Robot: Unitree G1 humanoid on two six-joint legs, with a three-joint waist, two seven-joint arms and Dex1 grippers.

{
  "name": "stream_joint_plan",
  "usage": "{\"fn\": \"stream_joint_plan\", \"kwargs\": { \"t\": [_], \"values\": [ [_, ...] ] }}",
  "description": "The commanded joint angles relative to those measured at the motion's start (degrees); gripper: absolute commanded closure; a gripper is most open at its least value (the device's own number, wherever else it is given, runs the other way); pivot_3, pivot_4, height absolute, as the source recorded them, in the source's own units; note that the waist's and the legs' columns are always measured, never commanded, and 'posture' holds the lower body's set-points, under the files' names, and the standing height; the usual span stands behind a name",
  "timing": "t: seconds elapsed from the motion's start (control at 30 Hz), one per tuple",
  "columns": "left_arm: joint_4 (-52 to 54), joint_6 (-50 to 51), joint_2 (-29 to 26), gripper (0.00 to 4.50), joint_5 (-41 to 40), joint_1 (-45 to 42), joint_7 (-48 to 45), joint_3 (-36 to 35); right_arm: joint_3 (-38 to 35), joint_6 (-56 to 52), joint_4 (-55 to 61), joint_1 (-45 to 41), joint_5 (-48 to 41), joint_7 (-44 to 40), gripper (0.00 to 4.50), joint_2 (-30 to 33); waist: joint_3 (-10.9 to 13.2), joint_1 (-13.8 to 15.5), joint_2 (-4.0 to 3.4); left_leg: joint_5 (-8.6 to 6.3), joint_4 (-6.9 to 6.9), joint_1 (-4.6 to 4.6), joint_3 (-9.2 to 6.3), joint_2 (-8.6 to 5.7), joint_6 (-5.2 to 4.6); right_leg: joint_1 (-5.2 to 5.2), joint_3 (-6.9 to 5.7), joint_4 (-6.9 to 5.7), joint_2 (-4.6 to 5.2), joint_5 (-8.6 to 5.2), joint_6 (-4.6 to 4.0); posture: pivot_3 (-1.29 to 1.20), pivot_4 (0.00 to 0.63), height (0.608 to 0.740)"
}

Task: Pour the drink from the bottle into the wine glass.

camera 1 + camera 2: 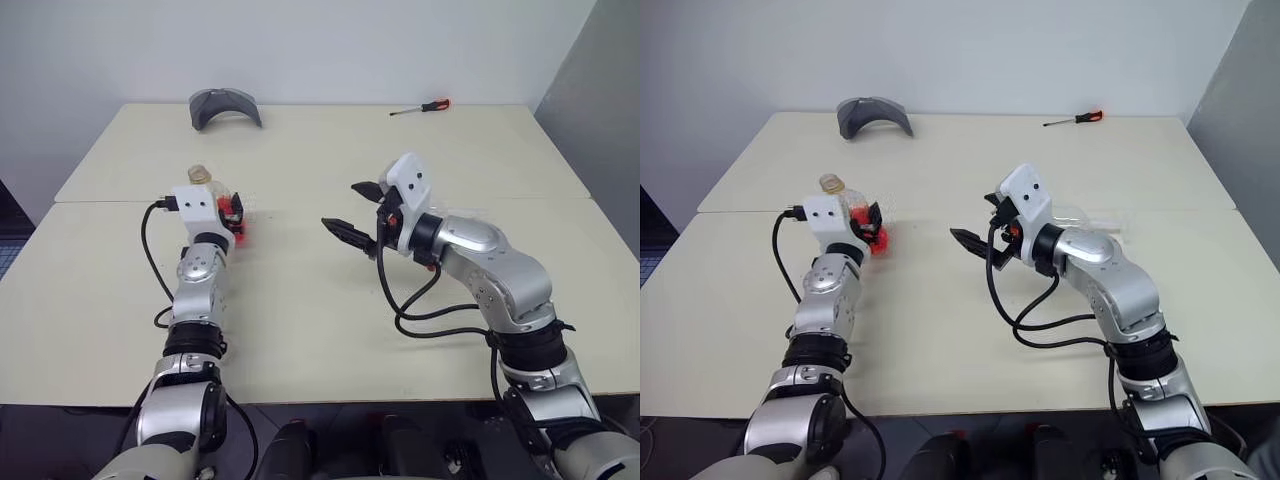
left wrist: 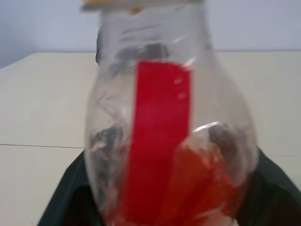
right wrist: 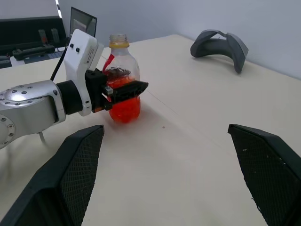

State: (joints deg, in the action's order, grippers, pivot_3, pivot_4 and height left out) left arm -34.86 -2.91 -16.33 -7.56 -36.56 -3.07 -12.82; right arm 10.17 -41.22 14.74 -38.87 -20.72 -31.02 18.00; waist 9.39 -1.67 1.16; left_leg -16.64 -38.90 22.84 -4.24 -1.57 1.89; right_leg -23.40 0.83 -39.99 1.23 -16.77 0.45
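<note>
The bottle [image 3: 123, 75], clear with a yellow ring at its neck, stands upright on the table's left side. The red drink [image 3: 125, 107] fills its lower part. My left gripper [image 1: 233, 214] reaches level around the bottle's body. It is open, with a black finger [image 2: 63, 205] on each side of the bottle. My right gripper [image 1: 342, 205] hovers open and empty near the table's middle, pointing left toward the bottle and well apart from it. The wine glass is mostly hidden behind my right arm. A faint clear shape [image 1: 1090, 213] there may be it.
A grey curved visor-like piece [image 1: 225, 106] lies at the back left of the cream table [image 1: 320, 330]. A screwdriver with a red handle [image 1: 424, 106] lies at the back right. A seam runs across the tabletop behind the bottle.
</note>
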Motion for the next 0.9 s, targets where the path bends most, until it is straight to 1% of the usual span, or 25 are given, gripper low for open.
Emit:
{"fn": "stream_joint_plan", "kwargs": {
  "t": [0.03, 0.33, 0.57, 0.67, 0.73, 0.83, 0.9],
  "values": [
    [3.6, 0.59, 0.0, 0.04, 0.01, 1.37, -0.01, -0.06, -1.45, 1.17, 1.52, -0.37, 0.13, -0.06, 0.0, 0.3, 0.0, 0.0, 0.0, 0.0, 0.0, 0.0, -0.01, 0.0, 0.0, 0.0, -0.01, 0.0, 0.0, 0.0, 0.0, 0.0, 0.15, 0.74],
    [20.89, 9.88, -0.2, 0.04, -2.2, 11.77, -1.99, -0.13, -2.98, 0.38, 3.37, 1.13, -0.39, 0.04, 0.0, 1.79, 0.0, 0.0, 0.0, 0.0, 0.03, 0.01, -0.02, 0.01, 0.0, -0.02, 0.0, 0.0, 0.0, 0.0, 0.0, 0.0, 0.15, 0.74],
    [40.06, 21.23, -0.35, 0.04, -4.0, 23.2, -4.48, 1.25, -4.14, -0.26, 7.42, 5.55, 0.01, -0.34, 0.0, 5.1, 0.0, 0.02, 0.0, -0.01, 0.04, 0.02, -0.01, 0.02, -0.01, 0.0, 0.01, 0.03, 0.0, 0.0, 0.0, 0.0, 0.15, 0.74],
    [49.88, 26.63, -1.42, 0.04, -6.45, 29.51, -9.01, 4.29, -4.33, 0.63, 9.57, 8.58, 1.95, 0.27, 0.0, 7.94, 0.0, 0.03, 0.0, -0.11, 0.05, 0.01, -0.01, 0.02, -0.19, 0.02, 0.02, 0.03, 0.0, 0.0, 0.0, 0.0, 0.15, 0.74],
    [55.22, 27.9, -4.12, 0.04, -7.8, 31.97, -14.99, 8.11, -3.15, 4.43, 9.76, 10.83, 7.06, 0.8, 0.0, 11.89, 0.0, 0.2, 0.0, -0.12, 0.05, 0.0, -0.01, 0.02, -0.2, 0.04, 0.02, 0.03, 0.0, 0.0, 0.0, 0.0, 0.15, 0.74],
    [60.75, 30.66, -7.83, 0.04, -12.46, 31.48, -23.73, 12.26, -2.35, 11.26, 6.58, 13.8, 15.6, 2.9, 0.0, 17.6, 0.0, 0.7, 0.0, -0.12, 0.03, -0.02, -0.04, 0.01, -0.2, 0.1, -0.03, 0.04, 0.0, -0.01, 0.0, 0.0, 0.15, 0.74],
    [62.42, 30.93, -10.6, 0.04, -13.96, 30.29, -29.14, 14.67, -2.42, 15.32, 3.78, 14.68, 19.52, 4.35, 0.0, 19.52, 0.0, 0.69, 0.0, -0.11, 0.03, -0.08, 0.03, 0.01, -0.2, 0.16, 0.01, 0.06, 0.0, -0.01, 0.0, 0.0, 0.15, 0.74]
  ]
}}
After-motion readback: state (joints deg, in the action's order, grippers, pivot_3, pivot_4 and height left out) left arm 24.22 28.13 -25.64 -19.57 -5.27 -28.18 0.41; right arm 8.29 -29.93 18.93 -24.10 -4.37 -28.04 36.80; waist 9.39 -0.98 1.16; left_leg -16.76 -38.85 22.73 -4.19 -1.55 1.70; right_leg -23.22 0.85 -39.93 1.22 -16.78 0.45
